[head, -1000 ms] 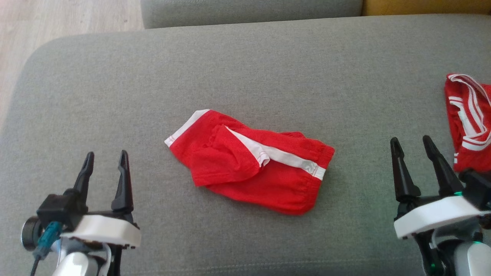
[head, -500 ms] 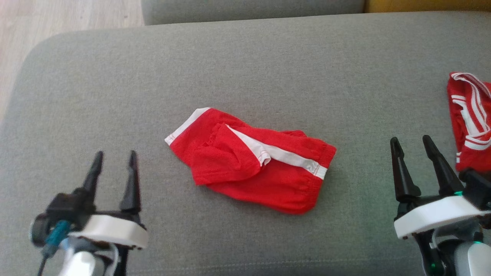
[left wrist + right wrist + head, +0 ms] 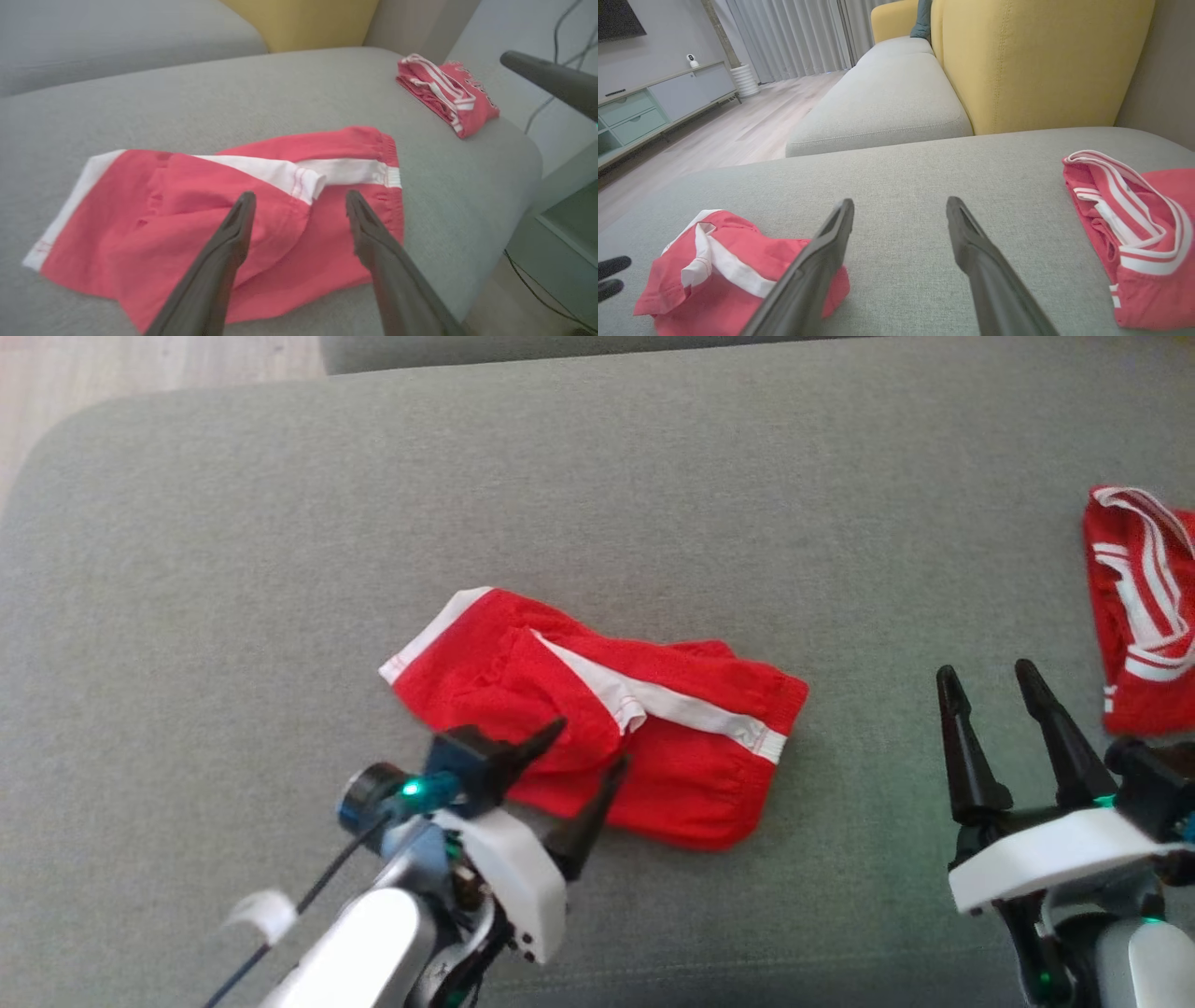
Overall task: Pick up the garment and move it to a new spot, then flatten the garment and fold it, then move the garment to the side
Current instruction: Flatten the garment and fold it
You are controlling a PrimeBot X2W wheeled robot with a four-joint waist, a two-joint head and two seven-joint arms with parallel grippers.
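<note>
The garment [image 3: 672, 775] is red with a white band. A second garment [image 3: 1134, 616] is red with thin white stripes. The cushion [image 3: 280, 569] is grey, the backrest [image 3: 1041, 60] yellow.

The grey cushion [image 3: 653, 476] is carrying red shorts [image 3: 691, 775] beneath the left fingers [image 3: 583, 821], a striped garment [image 3: 1134, 616] lying beyond the right fingers [image 3: 962, 756].

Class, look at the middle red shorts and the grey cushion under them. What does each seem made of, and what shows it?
Red shorts: probably soft knit fabric, matte; they fold limply and the waistband is gathered.
Grey cushion: woven upholstery cloth, matte; a fine flecked weave shows.
</note>
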